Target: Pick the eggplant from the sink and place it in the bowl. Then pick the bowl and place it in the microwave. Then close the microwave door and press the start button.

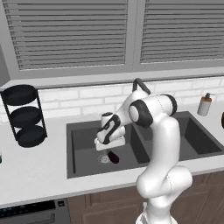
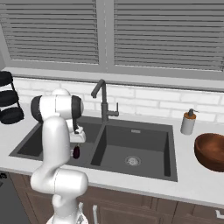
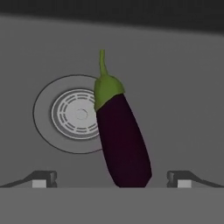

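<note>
Gripper over the eggplant in the left sink basin, not grabbed yet.

I had the gripper (image 3: 111,179) opened wide, w/ nothing in it, hanging low over the left basin of the sink (image 1: 83,164). The eggplant (image 3: 120,140) lay flat on the basin floor, right beside the round drain (image 3: 74,114) and partly over its rim. In the hand view it sat between my two fingertips (image 3: 43,178), closer to the middle than to either tip. Its long side ran away from the gripper, green stem end far, fat purple end near, leaning a bit to one side. So the fingers stood on each side of its thin width, which I thought was good for a straight drop & squeeze. The bowl (image 2: 211,151) waited on the worktop (image 2: 192,186), well off past the right basin.
</note>
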Motion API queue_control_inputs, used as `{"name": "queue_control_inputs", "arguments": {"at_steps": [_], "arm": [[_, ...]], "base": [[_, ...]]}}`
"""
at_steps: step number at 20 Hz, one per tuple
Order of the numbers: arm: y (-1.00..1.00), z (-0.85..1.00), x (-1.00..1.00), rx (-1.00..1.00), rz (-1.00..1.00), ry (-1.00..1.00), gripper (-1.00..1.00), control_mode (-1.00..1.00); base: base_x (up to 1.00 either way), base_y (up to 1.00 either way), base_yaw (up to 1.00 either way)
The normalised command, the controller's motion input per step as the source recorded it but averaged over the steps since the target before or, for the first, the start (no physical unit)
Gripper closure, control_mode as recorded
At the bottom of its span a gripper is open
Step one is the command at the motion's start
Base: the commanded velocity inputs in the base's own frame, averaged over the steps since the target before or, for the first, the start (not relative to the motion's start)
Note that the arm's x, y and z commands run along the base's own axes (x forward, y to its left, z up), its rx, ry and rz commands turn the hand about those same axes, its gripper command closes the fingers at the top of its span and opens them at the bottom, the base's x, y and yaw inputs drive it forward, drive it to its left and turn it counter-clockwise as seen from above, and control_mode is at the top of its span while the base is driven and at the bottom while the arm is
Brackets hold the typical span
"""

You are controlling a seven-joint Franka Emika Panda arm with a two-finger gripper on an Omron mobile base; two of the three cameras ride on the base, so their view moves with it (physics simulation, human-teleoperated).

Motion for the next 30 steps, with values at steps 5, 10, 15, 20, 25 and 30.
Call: {"name": "queue_control_inputs", "arguments": {"at_steps": [5, 10, 15, 20, 25, 30], "arm": [[-0.01, -0.09, 0.0, 0.0, 0.0, 0.0, -1.0, -1.0], [-0.1, -0.19, 0.0, 0.0, 0.0, 0.0, -1.0, -1.0], [-0.08, -0.27, 0.0, 0.0, 0.0, 0.0, -1.0, -1.0], [0.0, -0.3, 0.0, 0.0, 0.0, 0.0, -1.0, -1.0], [0.0, -0.31, 0.0, 0.0, 0.0, 0.0, -1.0, -1.0], [0.0, -0.28, 0.0, 0.0, 0.0, 0.0, 1.0, -1.0]], "base": [[0.0, 0.0, 0.0], [0.0, 0.0, 0.0], [0.0, 0.0, 0.0], [0.0, 0.0, 0.0], [0.0, 0.0, 0.0], [0.0, 0.0, 0.0]]}}
